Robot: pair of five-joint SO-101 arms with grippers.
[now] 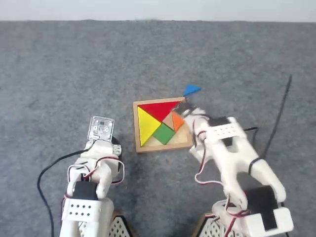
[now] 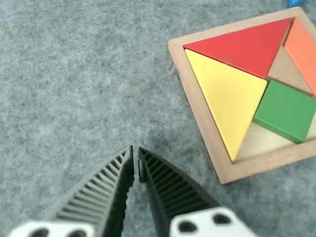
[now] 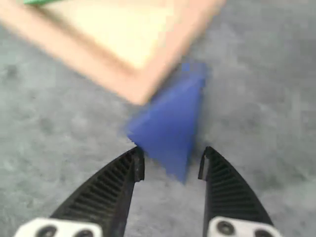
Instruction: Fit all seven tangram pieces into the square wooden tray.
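Already five pieces [image 1: 148,127] are seated in the wooden tray [image 1: 136,127]; a blue triangle [image 1: 191,90] beside its corner is bracketed by the released right claw [image 3: 170,159], the left claw [image 2: 136,157] clenched empty.

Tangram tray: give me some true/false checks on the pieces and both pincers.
1. The blue triangle lies inside the wooden tray. False: it lies on the carpet, just outside a tray corner.
2. The left pincer is shut over carpet beside the tray. True.
3. The red triangle and yellow triangle sit edge to edge in the tray. True.
4. The right pincer is shut. False: its jaws are open, with the blue triangle's tip between them.
5. The green square sits in the tray. True.
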